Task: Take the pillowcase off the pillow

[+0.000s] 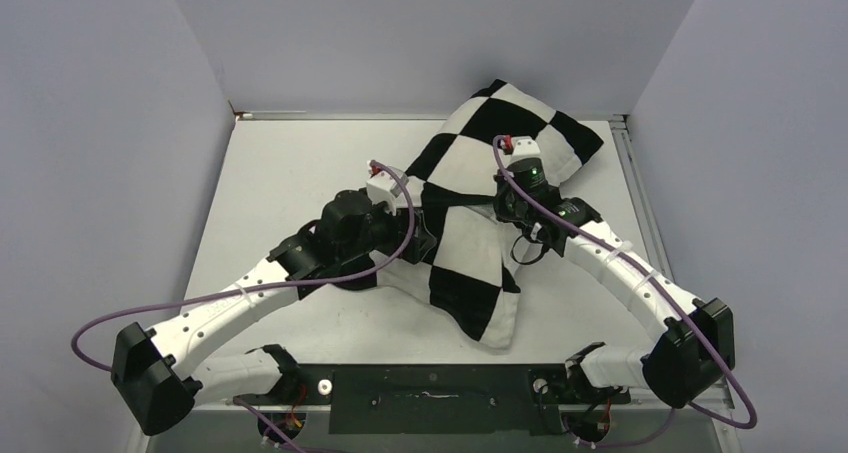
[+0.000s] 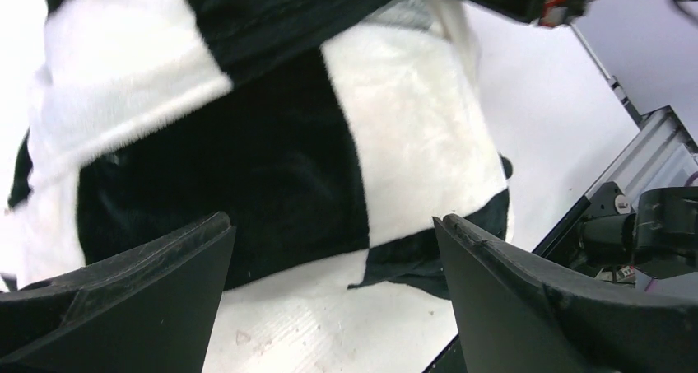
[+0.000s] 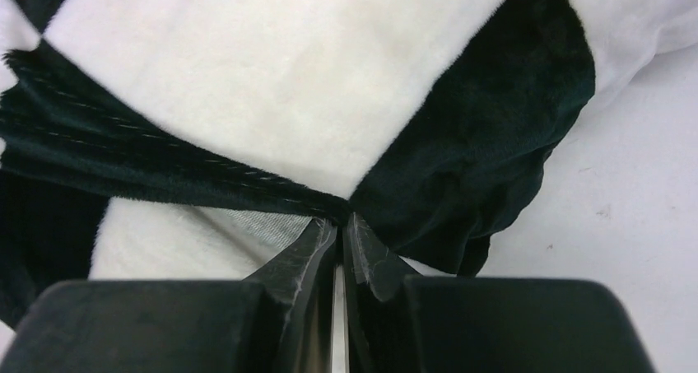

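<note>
**Top view.** The pillowcase [image 1: 465,238] lies diagonally on the bench [image 1: 300,163]. It runs from the far right corner down to the middle of the near edge. Its far end is plump and its near end lies flat and limp. The pillow is judged to sit inside the plump end, but no plain white cushion can be picked out with certainty. The left gripper [image 1: 415,235] sits at the cover's left side, mid-bench. The right gripper [image 1: 505,211] is on top of the cover, toward the right edge.

**Left wrist view.** The jaws stand wide apart with nothing between them. Checkered fabric lies just ahead of the fingertips [image 2: 216,223], apart from them.

**Right wrist view.** The jaws are pressed together on a thin fold of the cover, at a stitched black edge. Pale grey lining shows just beside the pinch.

**Hazards.**
- The right pinch holds only a narrow fold, so a hard pull could strip it out of the jaws.
- With the left jaws spread, nothing restrains the cushion, and a pull would likely drag the cover and its filling together.
- The limp end lies near the near edge and could slide off.
- The purple cables [image 1: 560,218] loop close to the fabric and could snag.

**Markings.** No brand, label or writing is legible in any view.
</note>
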Robot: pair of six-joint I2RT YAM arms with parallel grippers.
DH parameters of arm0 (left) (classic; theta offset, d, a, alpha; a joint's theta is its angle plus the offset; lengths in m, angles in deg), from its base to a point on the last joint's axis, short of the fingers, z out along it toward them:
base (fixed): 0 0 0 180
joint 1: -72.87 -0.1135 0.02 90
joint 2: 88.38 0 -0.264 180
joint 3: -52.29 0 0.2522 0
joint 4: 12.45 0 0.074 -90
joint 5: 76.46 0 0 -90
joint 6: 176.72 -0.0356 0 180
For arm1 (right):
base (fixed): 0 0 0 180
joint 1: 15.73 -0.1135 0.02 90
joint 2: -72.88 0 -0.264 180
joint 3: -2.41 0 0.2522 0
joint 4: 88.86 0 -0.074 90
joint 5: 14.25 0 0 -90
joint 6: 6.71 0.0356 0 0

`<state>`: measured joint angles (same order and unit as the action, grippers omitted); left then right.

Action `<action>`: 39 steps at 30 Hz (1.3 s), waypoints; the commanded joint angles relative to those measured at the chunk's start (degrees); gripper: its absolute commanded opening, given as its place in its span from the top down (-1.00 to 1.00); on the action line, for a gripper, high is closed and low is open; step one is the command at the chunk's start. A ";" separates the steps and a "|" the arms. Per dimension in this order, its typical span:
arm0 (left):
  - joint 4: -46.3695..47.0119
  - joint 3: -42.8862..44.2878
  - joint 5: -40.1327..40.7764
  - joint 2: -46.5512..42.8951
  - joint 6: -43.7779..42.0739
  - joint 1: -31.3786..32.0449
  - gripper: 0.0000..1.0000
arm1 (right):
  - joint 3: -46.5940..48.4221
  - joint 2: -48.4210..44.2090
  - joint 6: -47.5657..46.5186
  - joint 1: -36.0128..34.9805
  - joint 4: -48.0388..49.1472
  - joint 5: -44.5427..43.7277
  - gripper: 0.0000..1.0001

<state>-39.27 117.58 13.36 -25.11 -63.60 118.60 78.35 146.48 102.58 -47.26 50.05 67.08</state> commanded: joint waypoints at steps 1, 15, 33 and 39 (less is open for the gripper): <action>1.45 8.15 -4.77 4.13 -7.08 0.79 -0.95 | -3.23 -1.79 1.13 7.19 5.82 8.92 0.89; -9.16 34.13 -8.10 28.35 -27.10 9.65 -0.71 | -5.23 -1.14 2.00 14.39 9.51 24.69 0.89; -15.79 45.56 -5.20 45.19 -31.24 11.45 -0.52 | -4.98 1.36 1.20 16.06 8.85 26.20 0.89; -15.13 38.70 -6.47 44.49 -27.47 13.40 -0.09 | -2.99 3.66 0.31 16.22 7.69 25.04 0.89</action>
<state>-53.41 159.80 8.17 20.07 -92.96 129.99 72.82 148.62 104.44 -31.72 56.23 93.66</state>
